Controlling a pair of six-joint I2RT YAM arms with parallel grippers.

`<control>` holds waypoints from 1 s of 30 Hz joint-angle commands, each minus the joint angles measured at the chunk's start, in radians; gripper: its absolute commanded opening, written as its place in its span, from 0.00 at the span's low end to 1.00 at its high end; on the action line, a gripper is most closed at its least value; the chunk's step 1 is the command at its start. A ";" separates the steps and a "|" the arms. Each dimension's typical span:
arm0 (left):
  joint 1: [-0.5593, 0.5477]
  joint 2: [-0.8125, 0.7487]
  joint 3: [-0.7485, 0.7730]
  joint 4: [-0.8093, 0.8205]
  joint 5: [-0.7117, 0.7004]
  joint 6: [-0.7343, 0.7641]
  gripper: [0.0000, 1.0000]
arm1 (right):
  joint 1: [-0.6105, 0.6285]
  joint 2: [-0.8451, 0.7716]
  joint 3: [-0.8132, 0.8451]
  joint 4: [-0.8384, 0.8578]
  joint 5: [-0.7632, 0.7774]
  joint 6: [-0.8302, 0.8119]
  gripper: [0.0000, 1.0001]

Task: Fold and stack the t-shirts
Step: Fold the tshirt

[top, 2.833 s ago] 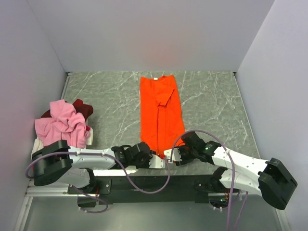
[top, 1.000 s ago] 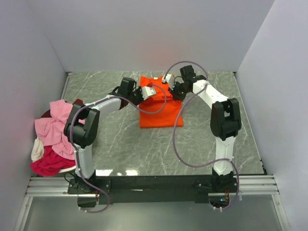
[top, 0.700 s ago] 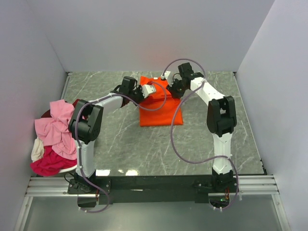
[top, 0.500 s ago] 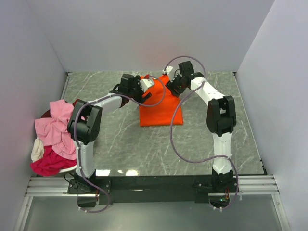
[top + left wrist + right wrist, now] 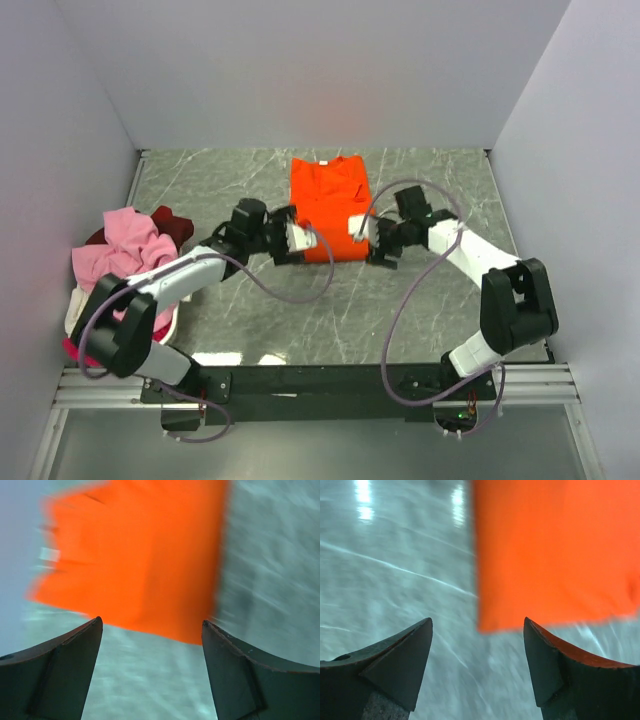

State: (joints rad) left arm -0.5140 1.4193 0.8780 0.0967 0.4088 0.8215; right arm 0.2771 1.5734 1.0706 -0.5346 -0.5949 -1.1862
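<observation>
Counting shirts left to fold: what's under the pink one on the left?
A dark red garment pokes out from beneath the pink t-shirt on its far side. The pile's near part is covered by the left arm, so anything more underneath cannot be seen.

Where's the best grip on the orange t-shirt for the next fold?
Take the two near corners, one per gripper, coming in low from the near side. The orange t-shirt lies flat as a neat rectangle on the table. The open left gripper and right gripper sit at those corners. Each wrist view shows a corner just ahead of its open jaws.
</observation>
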 commanded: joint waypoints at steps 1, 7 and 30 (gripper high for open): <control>-0.018 0.076 -0.088 -0.031 0.048 0.088 0.85 | 0.074 -0.050 -0.109 0.135 0.033 -0.175 0.80; -0.032 0.191 -0.067 0.005 0.024 0.097 0.83 | 0.116 0.003 -0.126 0.222 0.138 -0.119 0.79; -0.035 0.354 -0.011 0.123 -0.119 0.111 0.60 | 0.149 0.169 -0.090 0.343 0.308 -0.006 0.62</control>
State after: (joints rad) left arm -0.5449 1.7443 0.8425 0.1883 0.3271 0.9123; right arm 0.4191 1.7176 0.9573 -0.2287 -0.3199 -1.2125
